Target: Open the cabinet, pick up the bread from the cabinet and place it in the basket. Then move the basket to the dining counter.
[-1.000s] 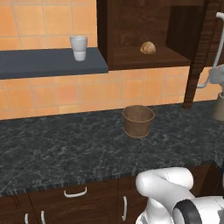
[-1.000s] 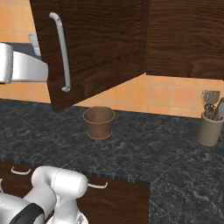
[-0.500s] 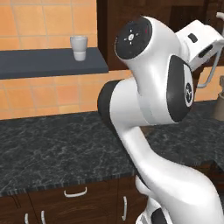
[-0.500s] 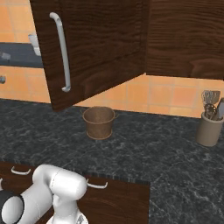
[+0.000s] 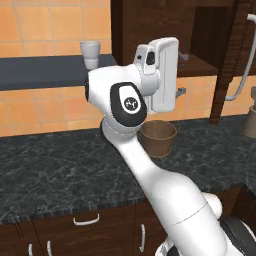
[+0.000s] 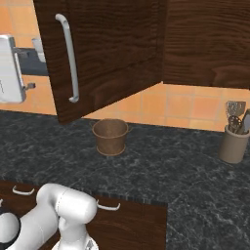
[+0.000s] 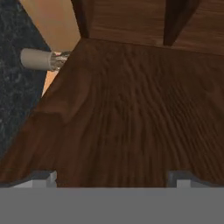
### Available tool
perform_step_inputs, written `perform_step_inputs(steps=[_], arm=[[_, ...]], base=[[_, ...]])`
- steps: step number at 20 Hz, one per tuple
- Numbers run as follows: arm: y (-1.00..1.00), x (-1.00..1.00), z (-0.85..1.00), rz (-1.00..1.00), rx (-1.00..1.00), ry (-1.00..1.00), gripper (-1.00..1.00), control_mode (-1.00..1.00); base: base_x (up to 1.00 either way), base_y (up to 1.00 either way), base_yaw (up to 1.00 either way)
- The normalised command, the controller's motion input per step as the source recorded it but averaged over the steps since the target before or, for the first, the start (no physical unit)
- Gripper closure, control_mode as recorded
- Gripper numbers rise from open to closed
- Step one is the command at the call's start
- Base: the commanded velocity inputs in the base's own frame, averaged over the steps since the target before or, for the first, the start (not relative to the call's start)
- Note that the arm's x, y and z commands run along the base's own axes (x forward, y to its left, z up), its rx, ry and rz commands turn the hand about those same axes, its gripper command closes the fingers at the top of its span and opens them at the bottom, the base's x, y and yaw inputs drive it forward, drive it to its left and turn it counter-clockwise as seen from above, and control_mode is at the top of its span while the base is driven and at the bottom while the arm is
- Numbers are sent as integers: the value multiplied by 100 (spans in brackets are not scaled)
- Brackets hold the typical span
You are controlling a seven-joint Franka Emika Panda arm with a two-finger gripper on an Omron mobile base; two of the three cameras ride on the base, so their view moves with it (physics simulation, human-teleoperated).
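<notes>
The dark wooden cabinet (image 5: 202, 37) stands open, its door (image 6: 105, 53) with the long silver bar handle (image 6: 68, 58) swung wide. My gripper (image 5: 182, 75) hangs open and empty in front of the cabinet's opening, above the basket. In the hand view its fingertips (image 7: 43, 177) stand far apart over brown wood grain. The bread is hidden behind my hand. The round woven basket (image 5: 157, 137) sits upright on the black veined counter (image 5: 60, 170) below the cabinet, also seen as the basket (image 6: 111, 136) under the open door. The dining counter is out of view.
A white cup (image 5: 90, 52) stands on a dark shelf (image 5: 45, 72) left of the cabinet. A beige utensil holder (image 6: 233, 141) sits at the counter's right. The open door juts out over the counter. Low cabinets with small handles (image 5: 86, 219) run below the counter.
The arm has swung up and left. My hand moved from the right edge near the door to the front of the cabinet opening, now covering the bread and part of the basket. The jaws stayed open.
</notes>
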Motion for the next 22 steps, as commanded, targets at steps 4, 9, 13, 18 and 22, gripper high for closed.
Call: perform_step_inputs(steps=[4, 9, 13, 18, 22], arm=[[-100, 19, 0, -22, -7, 26, -100, -100], [-100, -7, 6, -18, 3, 3, -100, -100], [-100, -37, 8, -16, 9, 0, -100, -100], [-100, -23, -1, -8, 9, 0, -100, -100], [-88, 0, 0, 0, 1, 0, -100, -100]], base=[[0, 0, 0], [0, 0, 0], [0, 0, 0], [0, 0, 0], [0, 0, 0]])
